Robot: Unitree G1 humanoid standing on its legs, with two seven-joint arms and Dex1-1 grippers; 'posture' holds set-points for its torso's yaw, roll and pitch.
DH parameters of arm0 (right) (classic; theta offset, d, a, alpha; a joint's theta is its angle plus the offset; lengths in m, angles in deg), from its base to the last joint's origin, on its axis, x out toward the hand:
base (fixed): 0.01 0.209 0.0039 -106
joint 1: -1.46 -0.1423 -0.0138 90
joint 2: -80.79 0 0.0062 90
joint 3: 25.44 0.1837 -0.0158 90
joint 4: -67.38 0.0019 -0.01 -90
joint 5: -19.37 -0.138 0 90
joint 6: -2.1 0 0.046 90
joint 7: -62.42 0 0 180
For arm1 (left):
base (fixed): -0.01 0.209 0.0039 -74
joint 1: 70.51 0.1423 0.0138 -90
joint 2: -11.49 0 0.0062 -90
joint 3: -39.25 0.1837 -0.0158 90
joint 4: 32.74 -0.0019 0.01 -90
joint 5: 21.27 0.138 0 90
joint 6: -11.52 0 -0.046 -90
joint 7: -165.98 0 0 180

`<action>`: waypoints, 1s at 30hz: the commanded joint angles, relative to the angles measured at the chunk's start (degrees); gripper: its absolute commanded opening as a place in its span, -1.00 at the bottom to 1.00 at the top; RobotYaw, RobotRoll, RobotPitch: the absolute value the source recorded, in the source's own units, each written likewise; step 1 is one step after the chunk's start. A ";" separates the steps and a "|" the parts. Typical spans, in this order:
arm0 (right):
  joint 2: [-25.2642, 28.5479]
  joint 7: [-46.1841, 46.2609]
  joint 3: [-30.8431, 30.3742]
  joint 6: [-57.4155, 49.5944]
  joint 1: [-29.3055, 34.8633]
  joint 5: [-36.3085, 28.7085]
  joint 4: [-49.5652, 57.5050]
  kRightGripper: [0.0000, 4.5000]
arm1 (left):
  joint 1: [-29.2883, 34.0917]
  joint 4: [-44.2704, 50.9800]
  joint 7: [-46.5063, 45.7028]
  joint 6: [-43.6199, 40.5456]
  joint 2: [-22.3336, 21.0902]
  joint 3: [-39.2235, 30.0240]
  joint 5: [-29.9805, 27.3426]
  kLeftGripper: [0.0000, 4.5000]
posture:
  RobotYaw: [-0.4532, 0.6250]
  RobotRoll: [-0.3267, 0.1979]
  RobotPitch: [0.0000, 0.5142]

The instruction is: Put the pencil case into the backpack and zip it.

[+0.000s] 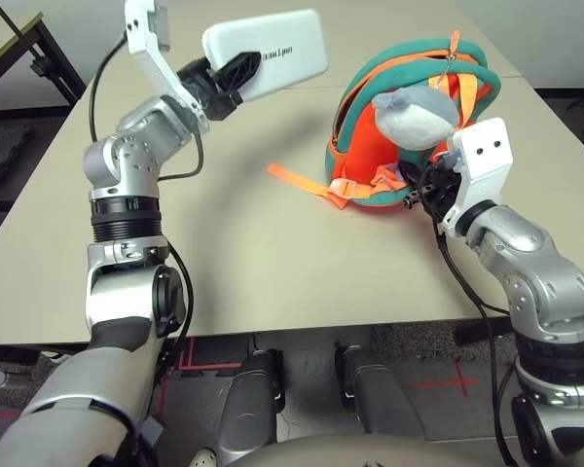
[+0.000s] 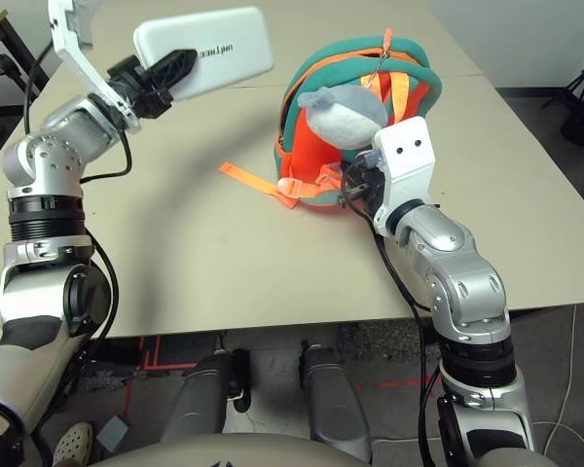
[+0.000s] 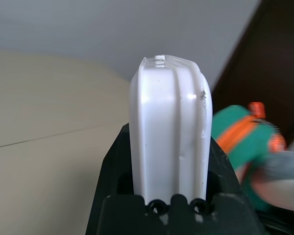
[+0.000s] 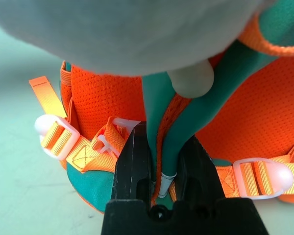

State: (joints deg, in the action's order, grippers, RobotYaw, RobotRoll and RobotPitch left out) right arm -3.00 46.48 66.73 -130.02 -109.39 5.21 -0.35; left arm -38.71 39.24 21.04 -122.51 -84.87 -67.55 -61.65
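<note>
Right claw (image 4: 159,188) pinches backpack (image 1: 370,165) trim.

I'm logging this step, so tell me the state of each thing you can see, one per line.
Pencil case: held in the air, clear of the table, not yet in the backpack.
Backpack: on the table, gripped at its teal trim.
Plush toy: hanging on the backpack.
Left gripper: shut on the pencil case.
Right gripper: shut on the backpack's trim.
</note>
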 commanded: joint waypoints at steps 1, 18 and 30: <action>-0.11 -1.55 -2.61 0.54 0.48 1.04 -4.25 -0.83 | -1.35 2.41 3.28 -2.96 -1.29 -1.64 -4.31 -0.43 | -0.40 0.25 -0.37; -0.81 -3.16 -4.02 3.11 -1.28 2.97 -8.01 -0.83 | 1.24 3.30 7.75 -7.73 -2.81 1.41 -6.76 -0.44 | -0.38 0.25 -0.36; -1.11 -3.61 -4.09 2.86 -2.20 3.60 -8.05 -0.83 | -2.69 -10.65 15.81 5.78 -2.80 12.06 7.74 -0.44 | -0.40 0.25 -0.34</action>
State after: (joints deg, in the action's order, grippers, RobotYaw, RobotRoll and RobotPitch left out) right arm -3.71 44.02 64.61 -125.52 -112.33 8.91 -7.20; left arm -39.64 30.59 35.84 -118.30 -87.86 -57.59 -56.65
